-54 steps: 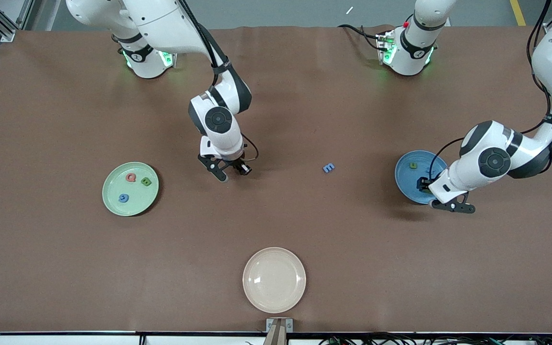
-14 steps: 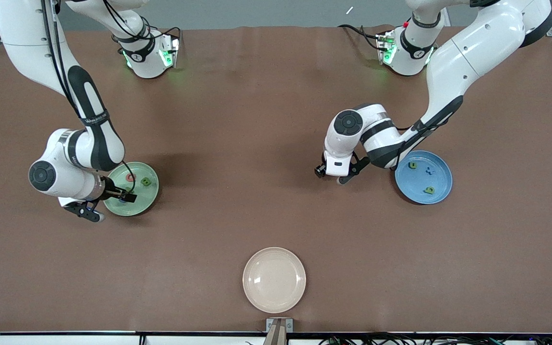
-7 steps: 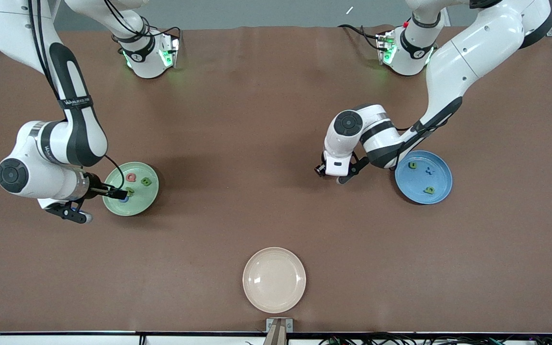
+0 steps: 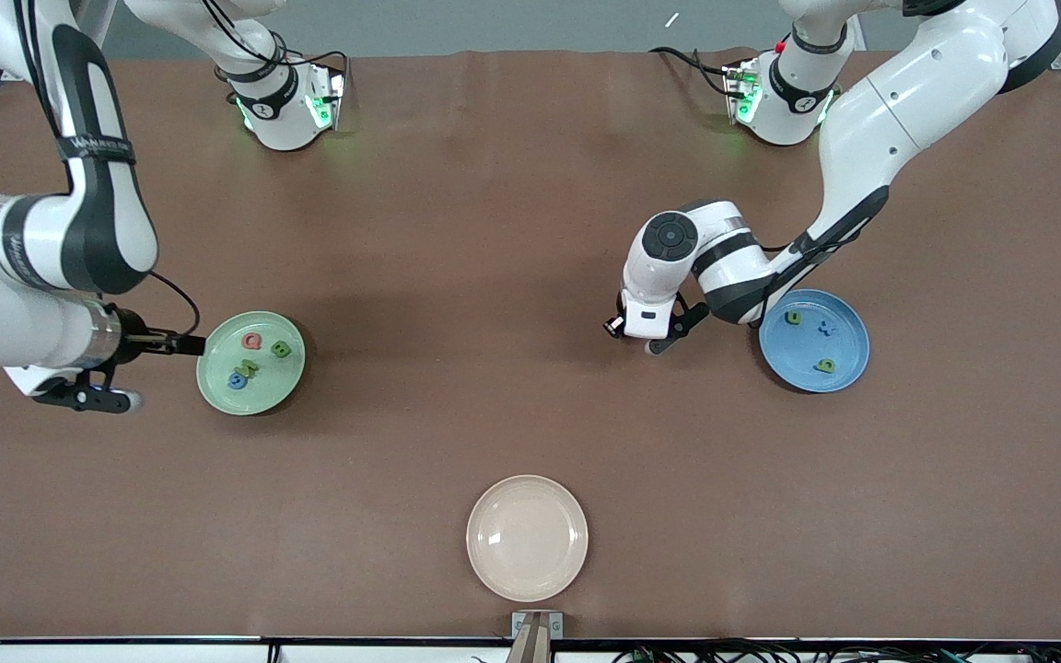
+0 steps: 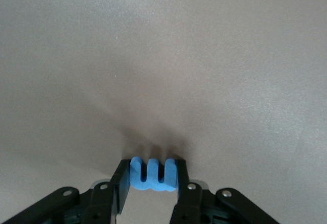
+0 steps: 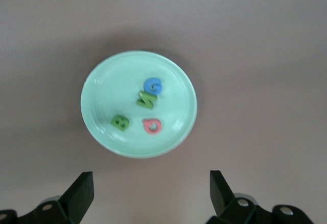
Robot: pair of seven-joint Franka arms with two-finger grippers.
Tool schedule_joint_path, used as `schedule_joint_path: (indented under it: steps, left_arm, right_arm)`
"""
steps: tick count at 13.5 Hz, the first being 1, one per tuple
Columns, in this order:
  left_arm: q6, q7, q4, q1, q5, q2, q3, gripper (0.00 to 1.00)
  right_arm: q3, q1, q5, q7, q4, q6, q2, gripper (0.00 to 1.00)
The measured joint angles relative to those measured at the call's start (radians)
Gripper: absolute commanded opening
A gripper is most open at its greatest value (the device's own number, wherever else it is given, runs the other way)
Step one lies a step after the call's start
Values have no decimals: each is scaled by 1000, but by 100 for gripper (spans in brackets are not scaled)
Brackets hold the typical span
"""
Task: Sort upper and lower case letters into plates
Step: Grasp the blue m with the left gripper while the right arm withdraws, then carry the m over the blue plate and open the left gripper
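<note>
Right gripper withdrawn — plate glossy.

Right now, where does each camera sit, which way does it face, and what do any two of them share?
Front view: high across the table, facing both arms; shows pale green plate, blue plate, cream-white plate, left gripper, right gripper.
Left wrist view: on the left wrist, looking down at bare table; its fingers clamp the blue letter.
Right wrist view: on the right wrist, facing the pale green plate; open fingertips show.
Shared: front and right wrist views both show that plate's blue G, green N, green B, red Q.
</note>
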Motion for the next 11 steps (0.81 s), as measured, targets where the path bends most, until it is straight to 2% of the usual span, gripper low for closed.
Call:
schedule_joint_path:
  steps: [4,8,11]
  left_arm:
    - [-6,160,17,50,0,-3,-44,24]
    - [-126,379,21,204,0,-7,-166,22]
    - [-192,585,22,328,0,-9,-236,22]
  right_arm:
    - [-6,-10,-15,-20,72,-128,-80,100]
    - [-14,-92,-17,-172,146,-147,-81,100]
    - [-14,-118,-17,-199,182,-170,-80,100]
